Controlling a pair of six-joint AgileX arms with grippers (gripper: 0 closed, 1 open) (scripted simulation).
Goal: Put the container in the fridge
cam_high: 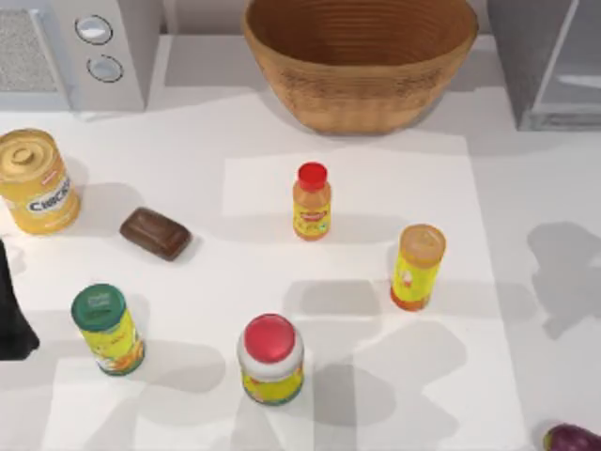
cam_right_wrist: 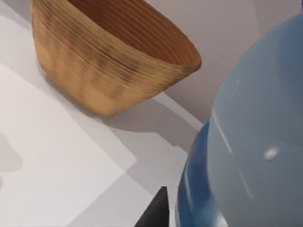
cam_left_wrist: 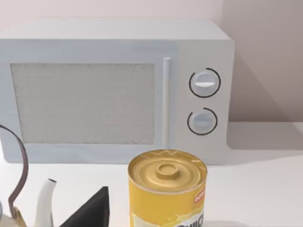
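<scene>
Nearest us, at the table's (cam_high: 526, 188) near right corner, a purple rounded object (cam_high: 571, 438) pokes in at the edge. Moving back, a red-lidded jar (cam_high: 270, 359) stands near centre, with a green-lidded can (cam_high: 106, 329) well off to its left. At the left edge beside that can sits the left arm (cam_high: 11, 310), parked. On its wrist view the left gripper (cam_left_wrist: 92, 210) gives us one dark tip and no more, so I cannot tell how its jaws stand. A white-spouted kettle (cam_left_wrist: 45, 201) sits just beside it.

Mid-table now: a yellow cylinder with an orange lid (cam_high: 417, 267) stands upright on the right, a brown block (cam_high: 155, 232) lies on the left, and the small orange bottle (cam_high: 312, 201) with its red cap stands between them, a little farther back. Far left, a yellow tin (cam_high: 36, 180) stands in front of the microwave (cam_high: 94, 52).

Along the back, the woven basket (cam_high: 361, 66) is in the centre and the fridge (cam_high: 549, 61) in the far right corner.

And the container (cam_right_wrist: 255, 142)? It is up against the right wrist camera, jaws of the right gripper (cam_right_wrist: 156, 210) holding it at the blue label, with the basket beyond it.
</scene>
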